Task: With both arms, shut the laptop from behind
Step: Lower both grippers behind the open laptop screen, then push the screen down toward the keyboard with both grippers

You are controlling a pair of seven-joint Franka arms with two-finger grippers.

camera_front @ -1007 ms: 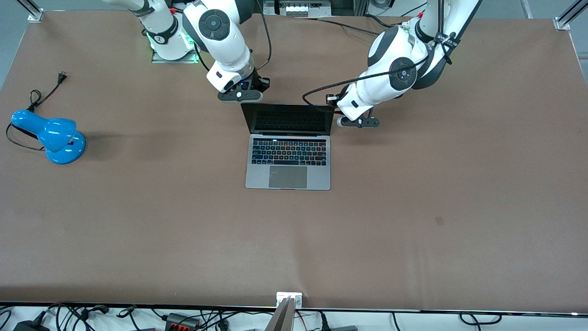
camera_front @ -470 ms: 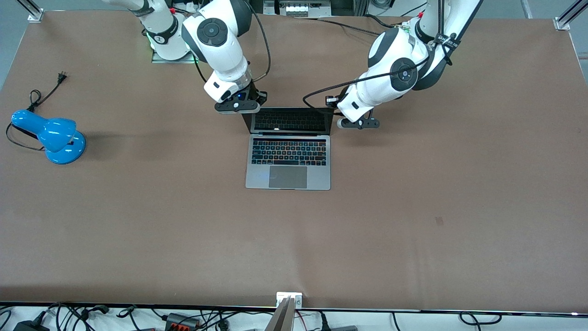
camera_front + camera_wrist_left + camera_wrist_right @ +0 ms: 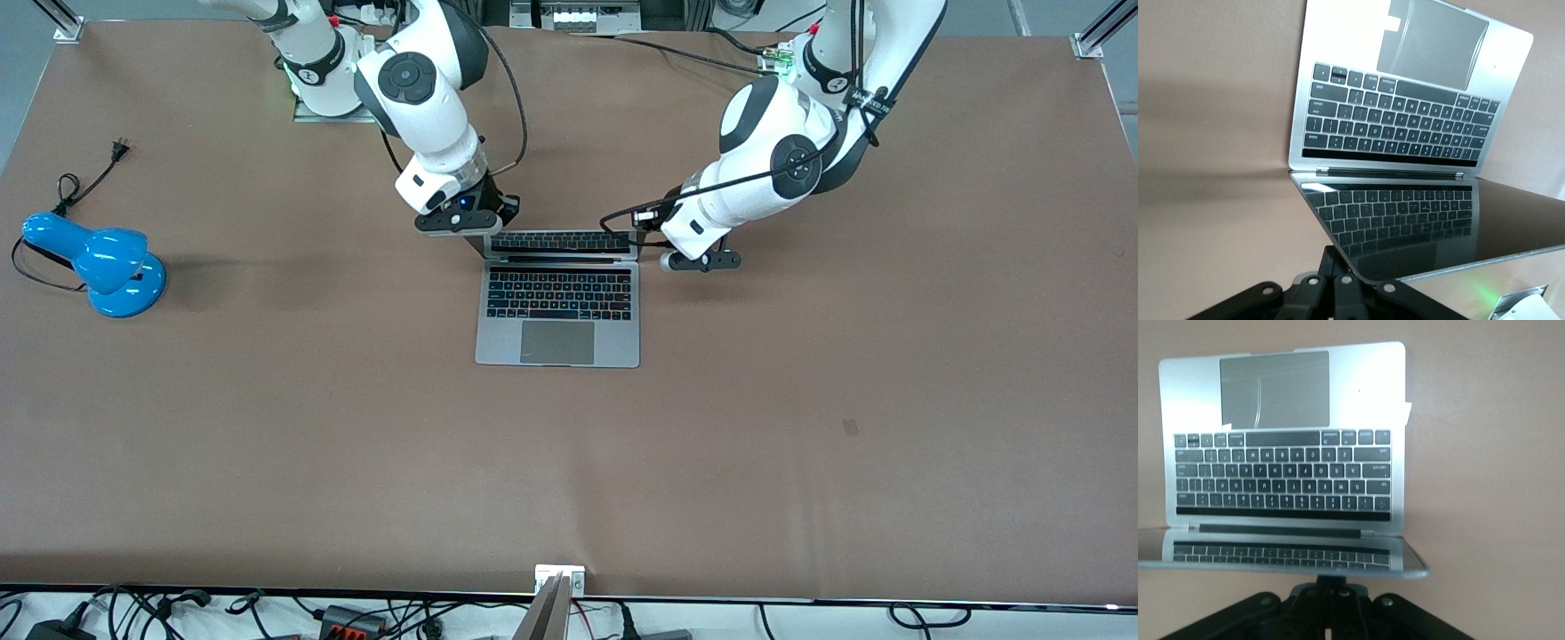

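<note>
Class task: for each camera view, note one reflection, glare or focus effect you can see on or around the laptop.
Front view: even overhead light, the laptop sharp, its screen mirroring the keys. Left wrist view: the black screen reflects the keyboard clearly, with a green glow on the bench beyond the lid. Right wrist view: soft focus, and glare washes out the palm rest.

A blue desk lamp [image 3: 98, 259] sat on my brown bench [image 3: 569, 462], toward my right arm's end. Its black cord [image 3: 64, 196] trailed away from the front camera to a loose plug [image 3: 118, 148] lying flat on the surface. A small dark mark [image 3: 851, 428] showed on the bench toward my left arm's end. Tangled cables [image 3: 267, 613] and adapters lay along the edge nearest the camera, by a metal bracket [image 3: 559, 578].
</note>
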